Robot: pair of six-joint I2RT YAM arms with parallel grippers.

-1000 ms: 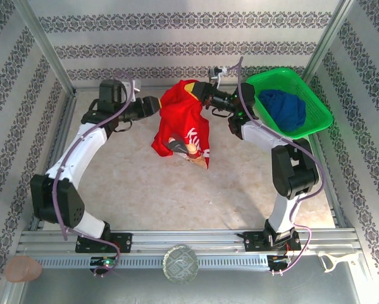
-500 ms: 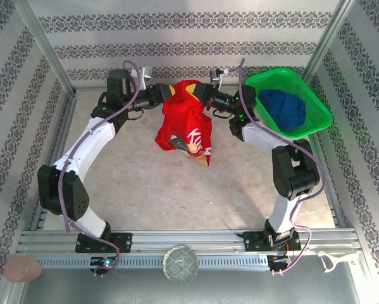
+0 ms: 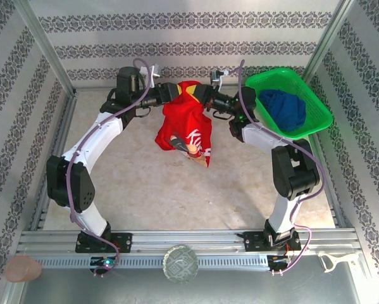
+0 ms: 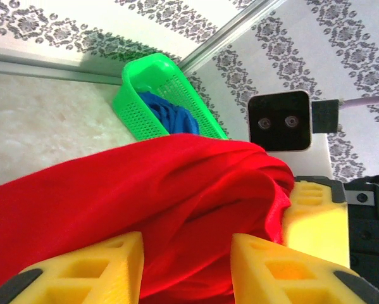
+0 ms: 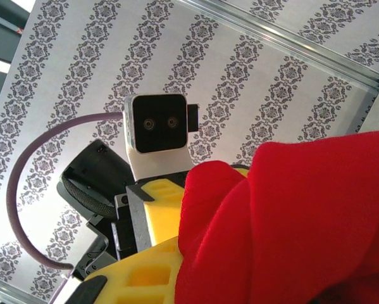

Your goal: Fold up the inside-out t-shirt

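I have both arms stretched to the far middle of the pale stone-patterned table [image 3: 132, 183], and the bright red, wrinkly cloth t-shirt [image 3: 188, 123] hangs between them, held up by its top edge. From above, it drapes down and towards the near side in a loose, narrow bundle, with some white marking on its lower part. I cannot tell whether its bottom end touches the table.

My left claw [image 3: 171, 93] comes at the shirt's top from the left. In that wrist's view, a thick bunch of red cloth sits between its two yellow fingers [image 4: 88, 269] and fills the gap from one to the other, but it is still part open, not yet clamped on the shirt.

My right claw [image 3: 200, 95] meets the same top edge from the right, just beside the left one. It is closed tight on the cloth, and in its wrist view the red fabric spills over the yellow finger [image 5: 145, 275]. Each wrist camera also looks straight at the other claw's white camera block.

At the far right corner, tilted against the patterned wall, stands a bright green plastic mesh basket [image 3: 316, 104]. A crumpled dark blue garment [image 3: 283, 107] lies inside it, well apart from the red shirt.
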